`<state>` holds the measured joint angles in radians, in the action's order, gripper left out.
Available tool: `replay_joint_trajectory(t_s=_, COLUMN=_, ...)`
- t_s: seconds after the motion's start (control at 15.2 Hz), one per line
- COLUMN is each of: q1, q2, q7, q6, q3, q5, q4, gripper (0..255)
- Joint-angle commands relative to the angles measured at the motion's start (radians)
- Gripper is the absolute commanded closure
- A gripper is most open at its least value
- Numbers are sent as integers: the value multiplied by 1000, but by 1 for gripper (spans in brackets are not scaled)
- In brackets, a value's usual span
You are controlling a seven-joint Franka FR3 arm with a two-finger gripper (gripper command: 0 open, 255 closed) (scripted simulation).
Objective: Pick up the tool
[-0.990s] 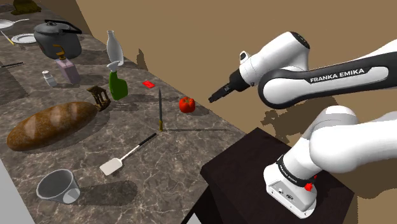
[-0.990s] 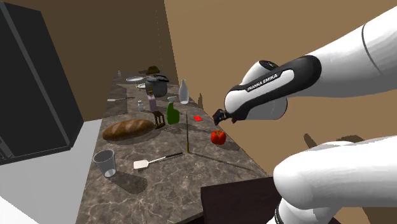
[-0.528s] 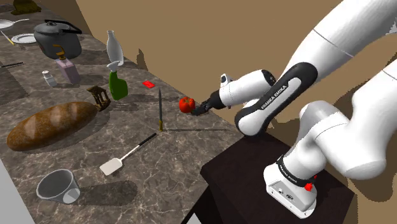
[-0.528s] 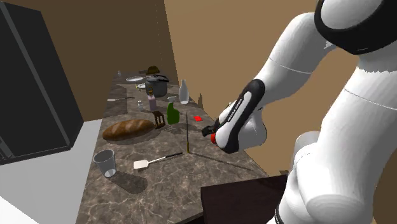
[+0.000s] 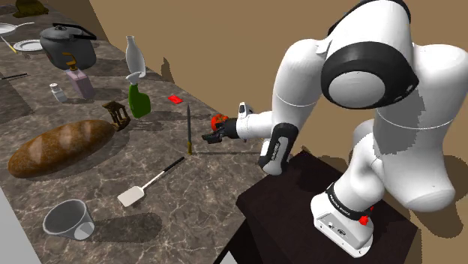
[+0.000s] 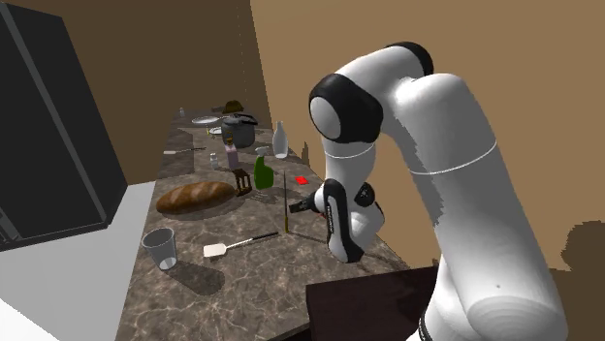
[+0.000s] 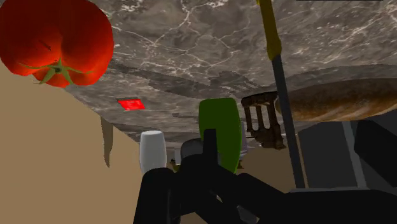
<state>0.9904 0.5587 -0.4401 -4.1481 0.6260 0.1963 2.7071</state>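
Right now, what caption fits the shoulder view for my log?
White arm's pincer hangs low over the stone counter, beside a tomato and near a thin upright tool.

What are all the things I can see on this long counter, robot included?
Dark marbled stone counter: one, brown-grey, along the tan wall.
Oblong bread loaf: one, brown, counter's open edge.
Clear tumbler: one, greyish, near end.
Flat spatula: one, white with black handle, beside the tumbler.
Slim upright rod with yellow handle: one, dark, mid-counter.
Round tomato: one, red, beside the gripper.
Small flat red square: one, near the wall.
Green bottle: one, behind the loaf.
Tall white bottle: one, by the wall.
Lidded kettle: one, dark grey, far end.
Box stand: one, dark, near end.
Franka arm: one, white.
Two-finger gripper: one, black, low beside the rod.
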Motion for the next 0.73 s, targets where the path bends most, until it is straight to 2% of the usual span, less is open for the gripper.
replay_joint_trajectory(t_s=0.0, q1=-18, q2=133, q7=-24, q6=-89, q3=-47, q5=-45, q4=-84, gripper=0)
replay_joint_trajectory(t_s=0.33, q1=-48, q2=363, q7=-26, q6=-180, q3=-113, q5=-144, q4=-320, gripper=0)
replay_joint_trajectory(t_s=0.66, q1=-65, q2=445, q7=-32, q6=-206, q3=-140, q5=-173, q4=-372, gripper=0)
